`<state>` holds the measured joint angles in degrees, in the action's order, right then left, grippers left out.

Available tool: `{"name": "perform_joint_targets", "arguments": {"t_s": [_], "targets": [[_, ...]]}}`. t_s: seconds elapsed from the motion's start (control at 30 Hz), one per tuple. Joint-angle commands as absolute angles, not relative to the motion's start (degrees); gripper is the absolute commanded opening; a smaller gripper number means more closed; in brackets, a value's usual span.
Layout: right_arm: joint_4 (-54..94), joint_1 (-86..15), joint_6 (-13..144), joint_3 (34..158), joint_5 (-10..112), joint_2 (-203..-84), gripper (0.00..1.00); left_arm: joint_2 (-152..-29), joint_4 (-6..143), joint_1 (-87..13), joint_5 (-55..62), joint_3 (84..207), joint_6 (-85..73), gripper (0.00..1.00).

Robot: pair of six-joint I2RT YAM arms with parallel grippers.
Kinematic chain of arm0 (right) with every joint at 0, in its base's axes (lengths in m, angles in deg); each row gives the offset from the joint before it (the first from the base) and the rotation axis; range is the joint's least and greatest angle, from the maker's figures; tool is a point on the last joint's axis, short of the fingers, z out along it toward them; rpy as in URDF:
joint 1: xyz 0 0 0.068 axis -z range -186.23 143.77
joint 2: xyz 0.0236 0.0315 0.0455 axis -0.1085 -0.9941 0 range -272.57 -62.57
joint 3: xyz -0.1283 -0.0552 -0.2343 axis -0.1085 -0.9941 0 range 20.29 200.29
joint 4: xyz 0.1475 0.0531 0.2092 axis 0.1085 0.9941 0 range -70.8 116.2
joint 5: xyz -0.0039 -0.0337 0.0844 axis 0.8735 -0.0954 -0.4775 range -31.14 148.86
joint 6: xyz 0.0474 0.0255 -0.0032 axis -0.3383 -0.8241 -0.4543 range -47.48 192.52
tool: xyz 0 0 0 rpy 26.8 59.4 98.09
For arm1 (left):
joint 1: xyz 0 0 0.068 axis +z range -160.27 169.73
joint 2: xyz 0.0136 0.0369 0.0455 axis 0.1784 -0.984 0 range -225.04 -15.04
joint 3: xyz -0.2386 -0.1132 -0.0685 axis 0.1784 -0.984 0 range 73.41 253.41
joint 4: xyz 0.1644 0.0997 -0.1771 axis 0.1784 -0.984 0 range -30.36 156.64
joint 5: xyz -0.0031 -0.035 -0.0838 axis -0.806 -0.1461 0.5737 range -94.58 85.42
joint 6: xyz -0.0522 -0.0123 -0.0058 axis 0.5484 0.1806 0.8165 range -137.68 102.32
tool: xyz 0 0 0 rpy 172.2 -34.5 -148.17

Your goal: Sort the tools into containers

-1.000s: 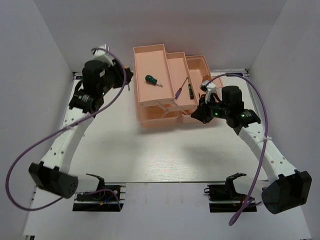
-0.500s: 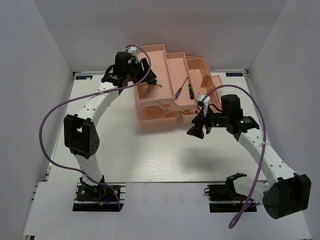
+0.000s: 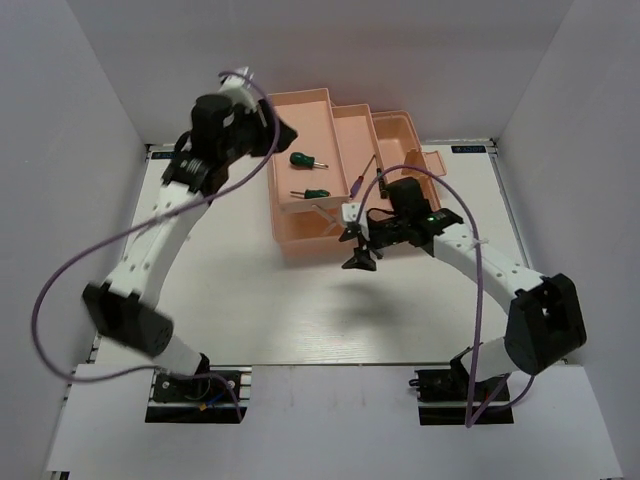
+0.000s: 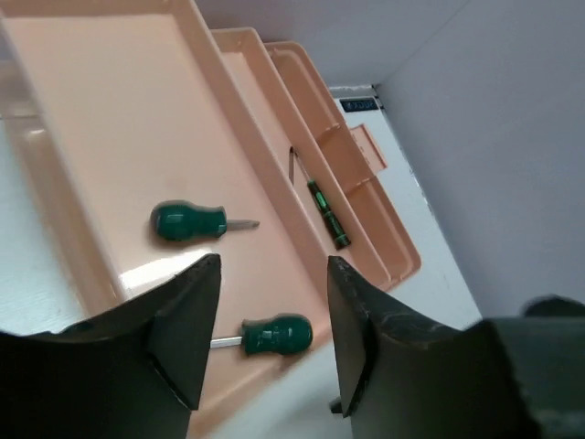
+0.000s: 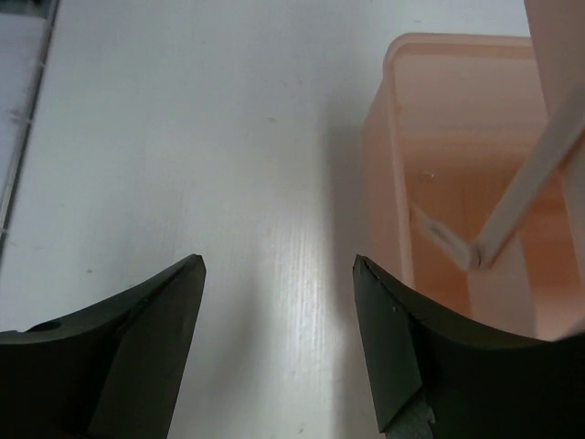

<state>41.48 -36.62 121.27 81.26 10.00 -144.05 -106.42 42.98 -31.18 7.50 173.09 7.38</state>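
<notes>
Found both green-handled screwdrivers (image 4: 187, 221) lying in the widest tray of the toolbox (image 3: 298, 96), and a thin screwdriver (image 3: 361, 181) in the middle tray. Sighted no hex keys anywhere; judged sorting well advanced, remainder unconfirmed. Found left gripper (image 4: 268, 265) spread, empty, above the widest tray. Found right gripper (image 5: 279, 261) spread, empty, over table (image 5: 183, 137) beside the toolbox.

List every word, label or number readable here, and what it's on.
Nothing is readable.
Blue label on the table, far right corner: too small and blurred.
Green marks on the dark tool: illegible.
</notes>
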Motion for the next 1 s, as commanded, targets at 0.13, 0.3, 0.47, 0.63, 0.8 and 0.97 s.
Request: {"name": "perform_joint_targets", "arguments": {"t_s": [0.13, 0.3, 0.47, 0.63, 0.8, 0.97], "targets": [[34.85, -46.91, 126.66, 86.74, 29.56, -150.45, 0.71, -70.27, 36.51, -30.84, -8.78, 139.36, 9.02, 0.62], [28.79, -53.06, 125.17, 87.61, 41.71, -155.2, 0.69, -52.07, 26.93, -30.84, -18.12, 117.24, 25.1, 0.68], [17.55, -58.43, 127.62, 87.18, 58.04, -159.69, 0.69, -40.63, 24.19, -30.84, -16.54, 106.29, 32.15, 0.69], [12.78, -60.98, 131.14, 87.97, 64.93, -164.52, 0.69, -42.02, 27.09, -30.84, -14.42, 103.38, 32.77, 0.71], [12.52, -61.51, 132.37, 88.49, 65.45, -165.76, 0.69, -45.27, 34.37, -30.84, -9.78, 99.7, 32.77, 0.71], [21.2, -60.46, 130.18, 95.34, 64.06, -170.49, 0.56, -50.18, 45.52, -30.84, -5.11, 92.67, 34.95, 0.71]]}}
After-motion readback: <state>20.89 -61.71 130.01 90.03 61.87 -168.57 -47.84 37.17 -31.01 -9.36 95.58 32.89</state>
